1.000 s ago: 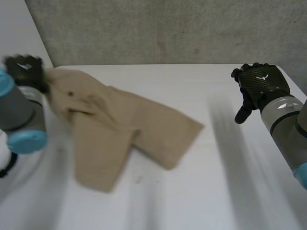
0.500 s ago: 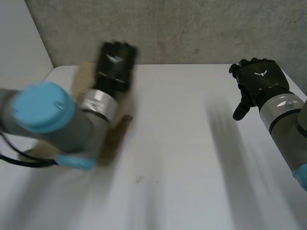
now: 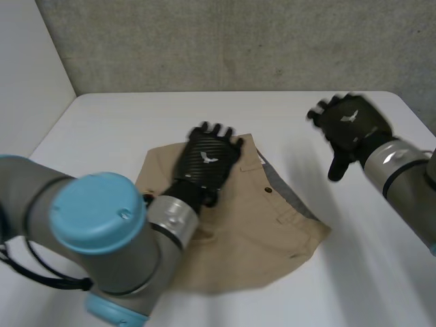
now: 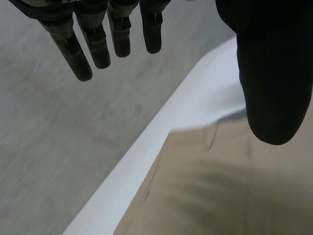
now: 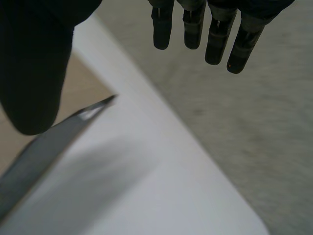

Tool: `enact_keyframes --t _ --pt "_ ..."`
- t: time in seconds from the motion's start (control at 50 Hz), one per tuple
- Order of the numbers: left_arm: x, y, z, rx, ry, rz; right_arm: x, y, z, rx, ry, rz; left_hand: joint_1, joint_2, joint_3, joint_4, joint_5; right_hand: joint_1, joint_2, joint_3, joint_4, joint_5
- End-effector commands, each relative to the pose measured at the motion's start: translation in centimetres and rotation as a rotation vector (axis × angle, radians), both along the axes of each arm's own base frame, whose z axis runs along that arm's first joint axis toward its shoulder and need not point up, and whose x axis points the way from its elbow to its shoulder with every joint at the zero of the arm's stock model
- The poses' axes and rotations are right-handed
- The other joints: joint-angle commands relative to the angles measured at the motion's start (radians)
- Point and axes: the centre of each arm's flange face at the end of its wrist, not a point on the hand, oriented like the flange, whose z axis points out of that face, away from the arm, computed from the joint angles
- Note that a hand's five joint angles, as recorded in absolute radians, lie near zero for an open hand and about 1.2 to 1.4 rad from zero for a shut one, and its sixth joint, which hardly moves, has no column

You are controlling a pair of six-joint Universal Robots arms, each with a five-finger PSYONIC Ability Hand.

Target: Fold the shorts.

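Nearest the head camera, the left arm (image 3: pixel 102 231) reaches forward across the near edge of the shorts (image 3: pixel 272 238), probably so that its hand can get at the cloth from above. These tan shorts lie flat on the white table (image 3: pixel 102 129), in a compact shape that looks already doubled over. A dark button (image 3: pixel 268 190) faces up, and a strip of grey lining (image 3: pixel 291 197) shows along the side toward the right arm. Over the far part of the shorts, by the waistband, hangs the left hand (image 3: pixel 208 160), palm down. In its wrist view the fingers (image 4: pixel 99 46) are straight and a little apart, the thumb stands well off from them, and nothing is clamped between them. The cloth lies under the palm, and its far edge runs below the fingertips. I cannot tell whether the palm touches the fabric. This pose suits pressing or smoothing a fold rather than gripping. Beyond the shorts' lined side the right hand (image 3: pixel 351 126) is over bare table, apart from the cloth. Its fingers (image 5: pixel 217 44) are straight and spread and hold nothing, and the shorts lie on its thumb side, and it is already moving. Farthest from the shorts, a grey wall (image 3: pixel 238 41) rises behind the table's far edge.
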Motion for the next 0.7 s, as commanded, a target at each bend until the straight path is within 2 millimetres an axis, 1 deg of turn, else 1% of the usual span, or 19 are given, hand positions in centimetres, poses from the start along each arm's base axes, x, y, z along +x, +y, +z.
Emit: enact_keyframes --t 0.02,0.06,0.12,0.14,0.16,0.22,0.24,0.28,0.32,0.36,0.38,0.4,0.46,0.6,0.68,0.7 --pt "4.9 -0.3 -0.6 0.125 -0.101 0.227 0.2 3.3 -3.7 0.265 0.165 0.172 0.133 0.138 0.134 0.140 0.150 -0.031 -0.052 -0.039 -0.059 -0.072" --pt "5.6 0.1 -1.0 0.174 -0.126 0.245 0.2 3.6 -4.3 0.283 0.168 0.180 0.168 0.174 0.170 0.175 0.186 -0.024 -0.045 -0.032 -0.052 -0.065" --pt "6.6 1.2 -2.0 0.304 -0.163 0.263 0.1 3.6 -5.1 0.276 0.161 0.186 0.186 0.191 0.187 0.193 0.203 -0.009 -0.030 -0.017 -0.037 -0.050" --pt "6.9 1.6 -2.2 0.342 -0.171 0.268 0.1 3.7 -5.6 0.262 0.155 0.198 0.186 0.191 0.187 0.193 0.203 -0.009 -0.030 -0.017 -0.037 -0.050" --pt "7.3 2.3 -2.5 0.411 -0.173 0.281 0.2 3.7 -5.8 0.251 0.152 0.207 0.189 0.194 0.190 0.196 0.206 -0.009 -0.030 -0.017 -0.037 -0.050" --pt "7.9 3.5 -2.6 0.499 -0.161 0.298 0.5 3.9 -6.8 0.208 0.140 0.250 0.204 0.209 0.205 0.210 0.221 0.041 0.019 0.033 0.012 0.000" --pt "8.2 4.3 -2.3 0.532 -0.142 0.305 0.5 4.0 -6.9 0.199 0.141 0.259 0.207 0.212 0.208 0.213 0.224 0.061 0.040 0.054 0.033 0.020" --pt "8.3 4.9 -1.9 0.548 -0.113 0.303 0.4 3.9 -7.3 0.182 0.144 0.272 0.224 0.229 0.225 0.231 0.242 0.123 0.102 0.115 0.094 0.082" --pt "8.5 5.8 -1.5 0.550 -0.090 0.295 -0.1 3.6 -7.7 0.170 0.165 0.272 0.239 0.244 0.240 0.246 0.256 0.187 0.166 0.180 0.159 0.147" --pt "8.6 6.3 -1.5 0.550 -0.089 0.285 -0.5 3.3 -8.0 0.168 0.186 0.272 0.239 0.244 0.240 0.246 0.256 0.196 0.175 0.189 0.168 0.156" --pt "8.6 6.6 -1.5 0.552 -0.089 0.280 -0.7 3.2 -8.6 0.174 0.211 0.279 0.239 0.244 0.240 0.246 0.256 0.199 0.178 0.192 0.171 0.159" --pt "8.7 7.1 -1.5 0.555 -0.091 0.274 -0.8 3.1 -8.9 0.177 0.224 0.279 0.265 0.270 0.266 0.272 0.282 0.202 0.181 0.195 0.174 0.162" --pt "8.8 7.6 -1.5 0.555 -0.094 0.266 -0.9 3.1 -10.0 0.188 0.266 0.294 0.333 0.338 0.334 0.339 0.350 0.205 0.184 0.198 0.177 0.164" --pt "9.0 8.9 -1.4 0.530 -0.087 0.244 -1.6 2.6 -11.0 0.210 0.285 0.290 0.418 0.423 0.419 0.425 0.435 0.214 0.193 0.206 0.186 0.173" --pt "9.0 10.0 -1.5 0.529 -0.099 0.218 -1.6 2.4 -11.2 0.209 0.284 0.287 0.491 0.497 0.493 0.498 0.509 0.258 0.237 0.250 0.230 0.217" --pt "9.0 10.4 -1.6 0.532 -0.107 0.209 -1.6 2.2 -11.3 0.207 0.284 0.287 0.494 0.500 0.496 0.501 0.512 0.331 0.310 0.323 0.302 0.290"
